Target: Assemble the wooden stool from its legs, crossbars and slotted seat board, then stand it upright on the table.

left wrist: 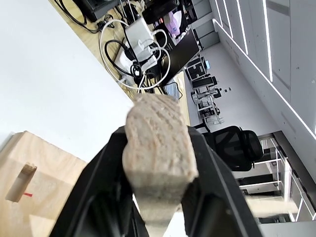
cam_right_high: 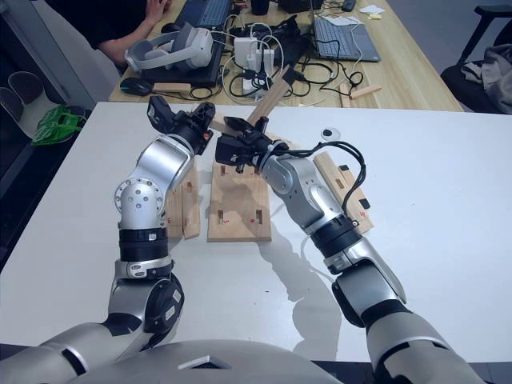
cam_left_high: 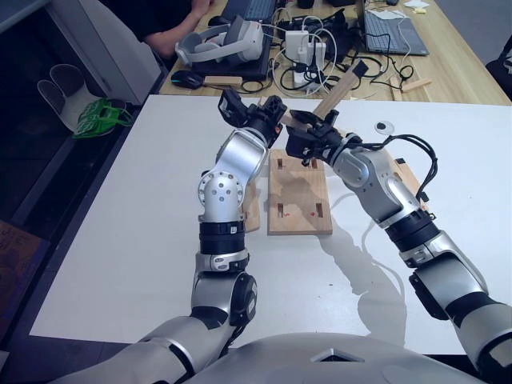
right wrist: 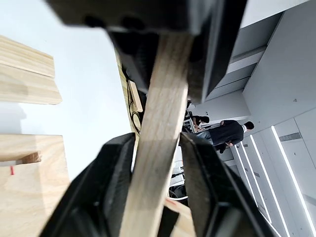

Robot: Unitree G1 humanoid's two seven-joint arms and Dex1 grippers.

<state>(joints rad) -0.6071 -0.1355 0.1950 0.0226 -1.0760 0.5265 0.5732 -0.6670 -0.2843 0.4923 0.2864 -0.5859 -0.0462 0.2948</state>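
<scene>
The slotted seat board (cam_left_high: pixel 298 196) lies flat on the white table (cam_left_high: pixel 144 240), showing several rectangular slots. Above its far edge, my right gripper (cam_left_high: pixel 309 130) is around a long wooden piece (cam_left_high: pixel 340 92), from which another slants up and away toward the back. My left gripper (cam_left_high: pixel 270 112) hovers just to its left, shut on the end of that same long piece, whose rough end faces the left wrist camera. The two pieces are joined. More wooden parts lie beside the board: a pair on its left (cam_left_high: pixel 253 206) and some on its right (cam_left_high: pixel 406 178).
Behind the white table stands a wooden desk (cam_left_high: pixel 456 72) with a headset (cam_left_high: pixel 224 40), a mouse (cam_left_high: pixel 186 78), tangled cables with a power strip (cam_left_high: pixel 300 56) and a laptop (cam_left_high: pixel 392 32). A small round disc (cam_left_high: pixel 385 126) lies at the back right. A green object (cam_left_high: pixel 100 118) sits off the left edge.
</scene>
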